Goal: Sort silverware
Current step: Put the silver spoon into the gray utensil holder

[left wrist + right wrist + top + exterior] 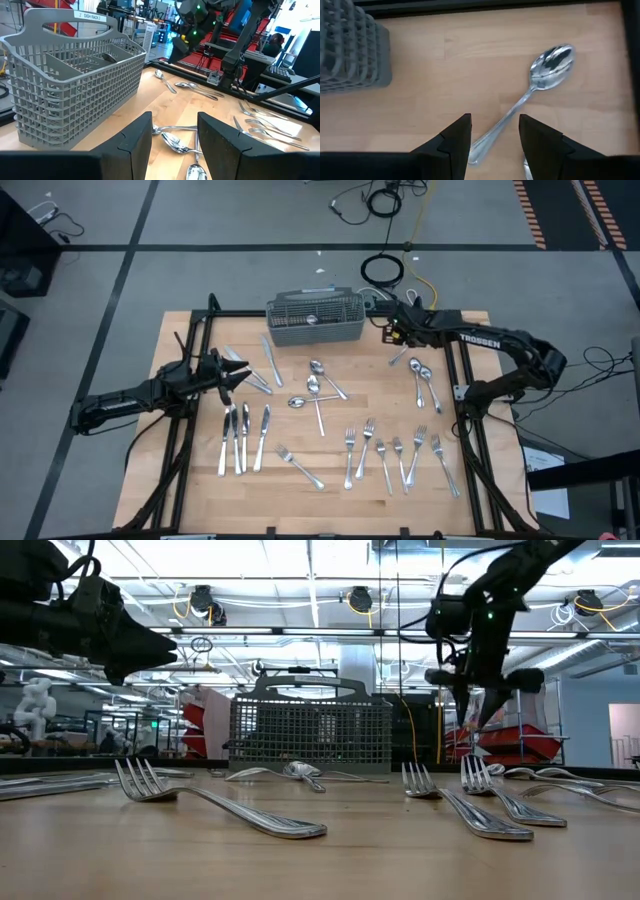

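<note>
hovering open-fingered: right gripper above spoon

Grey floor crossed by dark lines – coiled cables, bright ceiling lights.

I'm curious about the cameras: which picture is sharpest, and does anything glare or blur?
Low view: nearest fork sharp, bright ceiling lights glaring behind the basket. Right wrist view: spoon slightly soft, bowl mirrors light. High view: even light, faint shadows.
</note>
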You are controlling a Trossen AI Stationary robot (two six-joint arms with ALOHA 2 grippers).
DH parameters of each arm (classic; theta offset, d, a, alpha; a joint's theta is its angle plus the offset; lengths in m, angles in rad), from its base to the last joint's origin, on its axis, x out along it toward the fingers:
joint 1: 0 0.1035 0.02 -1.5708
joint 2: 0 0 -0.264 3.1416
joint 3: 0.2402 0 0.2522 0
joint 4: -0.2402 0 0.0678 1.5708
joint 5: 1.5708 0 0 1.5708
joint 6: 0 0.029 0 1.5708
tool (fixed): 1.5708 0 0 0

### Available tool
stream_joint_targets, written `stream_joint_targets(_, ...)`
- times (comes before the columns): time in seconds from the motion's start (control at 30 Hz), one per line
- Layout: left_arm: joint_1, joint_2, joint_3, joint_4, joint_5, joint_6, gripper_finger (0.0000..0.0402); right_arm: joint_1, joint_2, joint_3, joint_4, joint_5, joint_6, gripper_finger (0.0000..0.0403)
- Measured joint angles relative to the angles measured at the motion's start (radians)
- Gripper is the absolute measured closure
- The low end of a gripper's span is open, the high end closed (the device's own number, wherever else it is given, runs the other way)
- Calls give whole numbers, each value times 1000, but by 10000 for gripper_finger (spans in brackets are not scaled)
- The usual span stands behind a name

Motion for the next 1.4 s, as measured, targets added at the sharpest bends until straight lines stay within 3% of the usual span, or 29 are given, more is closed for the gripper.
stream_joint_targets(0.3,0,0,0,0,0,3,237,-19,49,-150,160,-2,66,247)
stream_joint_targets(0.8,0,0,0,-1,7,4,237,-66,234,-149,278,-61,65,251)
stream_joint_targets(0.97,0,0,0,0,7,4,237,-76,235,-150,271,-70,81,285)
stream_joint_targets(1.2,0,0,0,-2,8,4,237,-88,232,-151,249,-96,61,389)
stream_joint_targets(1.4,0,0,0,-3,8,4,237,-84,233,-151,235,-102,39,396)
